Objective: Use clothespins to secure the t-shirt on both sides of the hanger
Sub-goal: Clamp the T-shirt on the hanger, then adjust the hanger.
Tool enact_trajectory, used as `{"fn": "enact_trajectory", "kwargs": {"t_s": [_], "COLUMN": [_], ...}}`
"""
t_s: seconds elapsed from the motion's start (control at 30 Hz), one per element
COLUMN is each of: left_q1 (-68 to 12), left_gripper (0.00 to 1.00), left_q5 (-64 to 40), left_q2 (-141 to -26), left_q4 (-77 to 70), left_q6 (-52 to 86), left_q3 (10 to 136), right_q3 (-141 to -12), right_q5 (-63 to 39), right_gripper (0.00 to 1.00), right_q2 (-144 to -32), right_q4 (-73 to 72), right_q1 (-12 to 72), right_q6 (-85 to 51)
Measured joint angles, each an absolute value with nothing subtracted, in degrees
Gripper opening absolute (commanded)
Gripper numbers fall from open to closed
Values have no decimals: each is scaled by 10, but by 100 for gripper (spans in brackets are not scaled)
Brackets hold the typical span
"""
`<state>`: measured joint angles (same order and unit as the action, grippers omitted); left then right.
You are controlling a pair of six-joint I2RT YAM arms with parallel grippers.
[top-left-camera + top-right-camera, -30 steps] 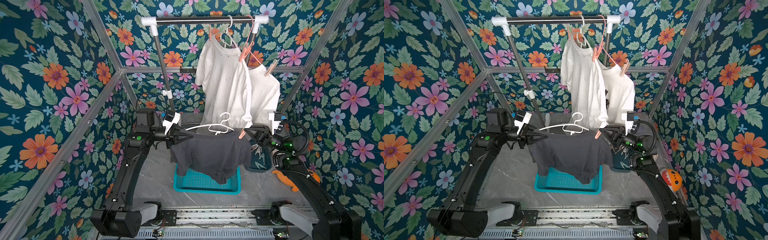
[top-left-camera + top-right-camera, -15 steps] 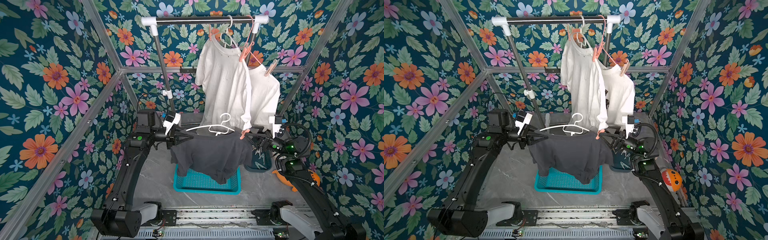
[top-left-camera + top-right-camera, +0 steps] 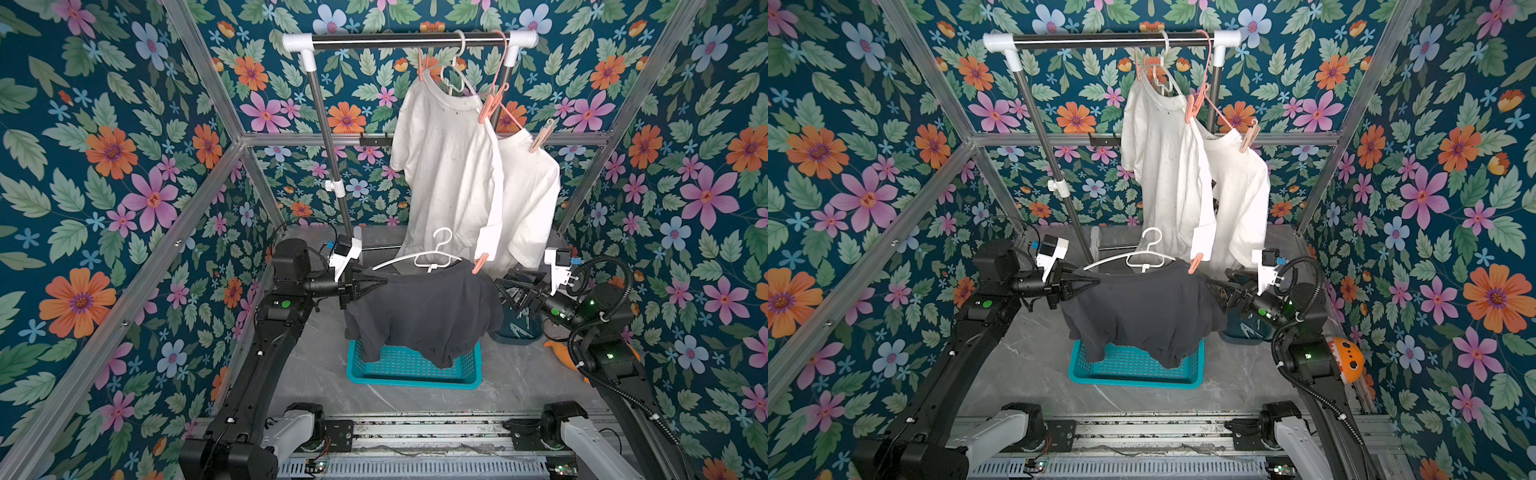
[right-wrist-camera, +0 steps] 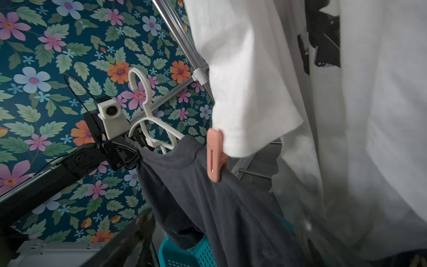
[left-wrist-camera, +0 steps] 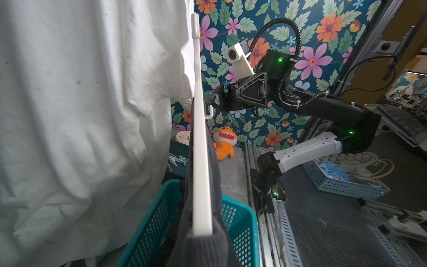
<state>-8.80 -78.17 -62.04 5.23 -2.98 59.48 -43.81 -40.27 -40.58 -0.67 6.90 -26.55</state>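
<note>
A dark grey t-shirt [image 3: 419,307] [image 3: 1138,307] hangs over a white hanger [image 3: 432,259] [image 3: 1142,255] above the basket. My left gripper [image 3: 384,281] [image 3: 1098,281] is shut on the hanger's left end, with shirt fabric wrapped round it [image 5: 208,249]. One salmon-pink clothespin [image 3: 478,264] [image 4: 213,157] is clipped on the shirt's right shoulder. My right gripper [image 3: 498,286] [image 3: 1210,286] stands open just right of that shoulder, apart from the clothespin and holding nothing. More clothespins [image 5: 176,159] lie in a dark tray.
A teal basket [image 3: 411,365] sits below the shirt. Two white t-shirts [image 3: 449,166] [image 3: 528,187] hang pegged from the rail [image 3: 415,39], close behind the hanger. The dark tray [image 3: 517,330] and an orange plush toy [image 3: 1345,359] lie at the right.
My right gripper has opened, let go of the pink clothespin and drawn back to the right. The clothespin stays clipped on the shirt. The left arm has lowered a little.
</note>
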Motion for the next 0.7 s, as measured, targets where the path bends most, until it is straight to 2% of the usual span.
{"fn": "enact_trajectory", "kwargs": {"t_s": [0.33,0.5,0.7], "left_q1": [-91,-91,-92], "left_gripper": [0,0,0], "left_q5": [-756,-774,-819], "left_q2": [-631,-644,-652], "left_q4": [52,53,55], "left_q6": [-34,-37,-36], "left_q3": [590,597,613], "right_q3": [-429,-426,-452], "right_q5": [-303,-322,-397], "right_gripper": [87,85,81], "right_q2": [-376,-349,-377], "right_q4": [154,152,115], "right_q1": [68,68,68], "right_q6": [-222,-194,-162]}}
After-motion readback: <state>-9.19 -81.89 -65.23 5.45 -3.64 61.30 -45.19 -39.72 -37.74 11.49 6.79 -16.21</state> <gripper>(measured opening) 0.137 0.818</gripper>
